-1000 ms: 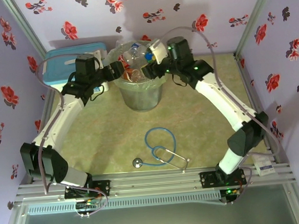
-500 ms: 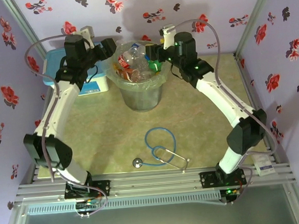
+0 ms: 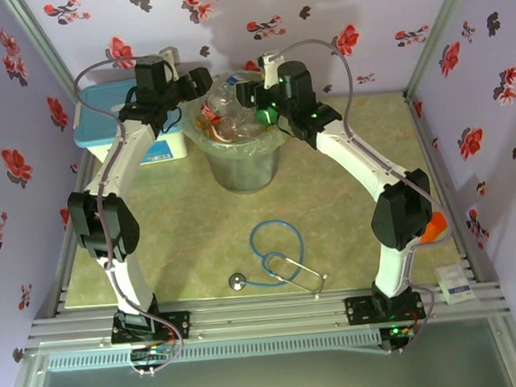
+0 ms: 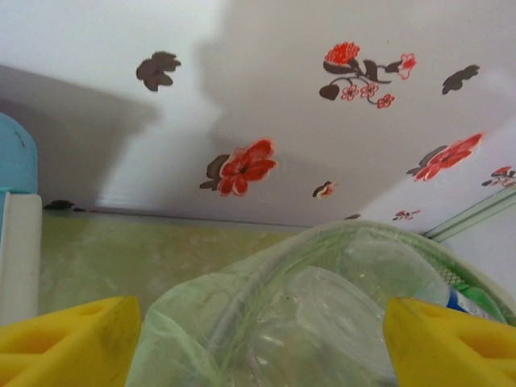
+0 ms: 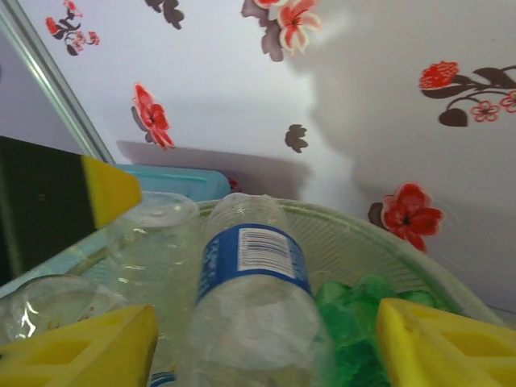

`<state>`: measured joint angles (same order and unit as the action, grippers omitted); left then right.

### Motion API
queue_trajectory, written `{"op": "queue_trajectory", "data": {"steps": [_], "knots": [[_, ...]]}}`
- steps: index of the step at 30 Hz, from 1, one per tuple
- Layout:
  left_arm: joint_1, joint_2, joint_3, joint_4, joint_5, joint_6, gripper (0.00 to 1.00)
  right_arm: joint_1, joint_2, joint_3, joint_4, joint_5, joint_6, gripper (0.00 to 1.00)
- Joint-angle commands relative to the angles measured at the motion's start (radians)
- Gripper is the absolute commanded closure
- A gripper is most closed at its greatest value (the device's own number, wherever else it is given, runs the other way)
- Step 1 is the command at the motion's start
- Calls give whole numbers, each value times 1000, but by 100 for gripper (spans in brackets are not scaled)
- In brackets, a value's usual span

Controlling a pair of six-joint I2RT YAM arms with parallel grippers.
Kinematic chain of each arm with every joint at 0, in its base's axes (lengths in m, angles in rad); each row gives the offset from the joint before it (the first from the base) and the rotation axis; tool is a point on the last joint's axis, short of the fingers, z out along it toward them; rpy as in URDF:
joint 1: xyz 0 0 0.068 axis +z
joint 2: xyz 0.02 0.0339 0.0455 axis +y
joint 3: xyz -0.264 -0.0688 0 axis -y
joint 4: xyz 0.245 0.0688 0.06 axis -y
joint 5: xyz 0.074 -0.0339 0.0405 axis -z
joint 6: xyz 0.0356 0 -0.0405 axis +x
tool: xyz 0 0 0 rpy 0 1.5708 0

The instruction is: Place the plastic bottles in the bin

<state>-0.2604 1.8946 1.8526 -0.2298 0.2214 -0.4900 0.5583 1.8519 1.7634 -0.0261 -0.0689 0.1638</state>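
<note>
Right, from the top camera I have both arms reaching to the far side of the table (image 3: 356,195), with the left gripper (image 3: 199,82) and the right gripper (image 3: 247,94) hanging over opposite sides of the bin (image 3: 243,163). The bin stands upright near the back wall, just beside the white box (image 3: 162,151) with the light-blue lid. The plastic bottles (image 3: 229,116) are piled inside it up to the rim, and a green bottle (image 3: 267,116) sits on the right side of the heap.

On the left wrist feed, the left gripper (image 4: 262,330) has its yellow fingers (image 4: 72,339) spread wide with nothing clamped between them. Below it I see the bin (image 4: 242,278) rim with its bag liner, and a clear bottle (image 4: 322,318) lying inside.

On the right wrist feed, the right gripper (image 5: 266,330) is spread wide too, released. A blue-labelled bottle (image 5: 254,266) lies in the bin (image 5: 363,238) between the fingers (image 5: 81,347) (I see a gap on each side of it, so no grip). The green bottle (image 5: 355,318) lies to one side of it and a clear bottle (image 5: 153,238) to the other.

Nearer the arm bases, a blue-tubed stethoscope (image 3: 276,259) lies on the table, well apart from the bin.
</note>
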Motion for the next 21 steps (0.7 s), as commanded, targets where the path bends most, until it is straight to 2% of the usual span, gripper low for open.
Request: {"op": "queue_trajectory", "data": {"steps": [1, 10, 21], "knots": [[-8, -36, -62, 38, 19, 5, 21, 17, 28, 32, -18, -2, -25, 27], [-11, -75, -141, 88, 23, -29, 23, 29, 68, 71, -121, -9, -69, 27], [0, -124, -43, 26, 17, 22, 17, -42, -65, 122, -162, -80, -24, 19]]}}
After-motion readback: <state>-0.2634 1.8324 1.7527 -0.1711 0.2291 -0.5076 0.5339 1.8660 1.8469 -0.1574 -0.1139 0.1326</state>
